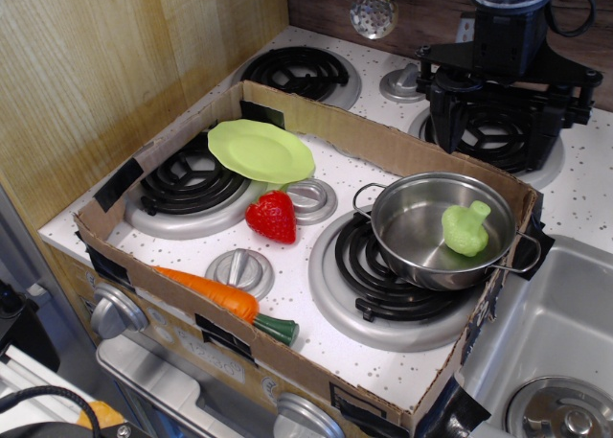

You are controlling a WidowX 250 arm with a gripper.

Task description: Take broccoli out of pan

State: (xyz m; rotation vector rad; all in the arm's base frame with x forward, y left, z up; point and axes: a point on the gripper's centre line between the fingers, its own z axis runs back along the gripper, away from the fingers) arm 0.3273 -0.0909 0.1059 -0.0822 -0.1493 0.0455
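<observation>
The light-green broccoli (466,229) lies inside the shiny steel pan (414,229), against its right wall. The pan sits on the front right burner inside the cardboard box. My black gripper (495,149) hangs behind the box's back wall, above the back right burner, apart from the pan and higher than it. Its fingers (450,141) stand apart and hold nothing.
A red strawberry (273,216), a lime-green plate (261,150) and an orange carrot (213,293) lie left of the pan. The cardboard box wall (383,141) rings the stove top. A sink (556,333) lies to the right. A strainer (374,13) hangs at the back.
</observation>
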